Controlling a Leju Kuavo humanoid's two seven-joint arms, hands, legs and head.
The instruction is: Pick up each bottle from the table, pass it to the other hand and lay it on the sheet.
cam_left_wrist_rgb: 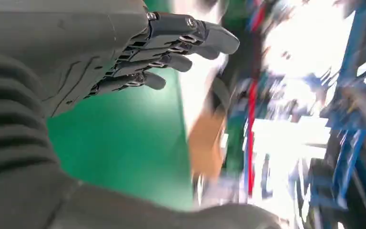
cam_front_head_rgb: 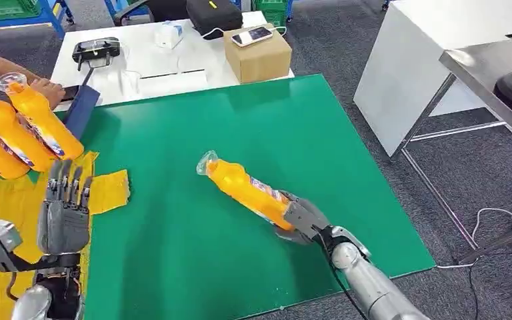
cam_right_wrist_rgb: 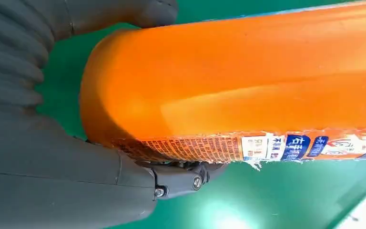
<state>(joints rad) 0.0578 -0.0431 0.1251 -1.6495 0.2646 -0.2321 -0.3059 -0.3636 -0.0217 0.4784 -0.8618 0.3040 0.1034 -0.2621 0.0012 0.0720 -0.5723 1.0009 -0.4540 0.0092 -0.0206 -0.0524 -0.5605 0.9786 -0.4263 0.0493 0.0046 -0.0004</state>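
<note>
An orange bottle (cam_front_head_rgb: 245,187) with a clear cap is gripped at its base by my right hand (cam_front_head_rgb: 301,220), tilted over the middle of the green mat (cam_front_head_rgb: 253,120). Close up, its orange body (cam_right_wrist_rgb: 238,81) and torn label lie against my right hand (cam_right_wrist_rgb: 52,157). My left hand (cam_front_head_rgb: 65,207) hovers open, fingers straight, above the yellow sheet (cam_front_head_rgb: 110,190) at the mat's left edge; the left wrist view shows that hand (cam_left_wrist_rgb: 124,52) with nothing in it. Three more orange bottles (cam_front_head_rgb: 37,123) lie side by side at the far left, partly on the sheet.
A person's hand (cam_front_head_rgb: 47,90) rests at the far left near a dark blue object (cam_front_head_rgb: 83,107). Behind the mat, a white table (cam_front_head_rgb: 147,63) carries a cardboard box (cam_front_head_rgb: 259,57) with a phone on it, and a black device (cam_front_head_rgb: 96,50). A metal table stands at right.
</note>
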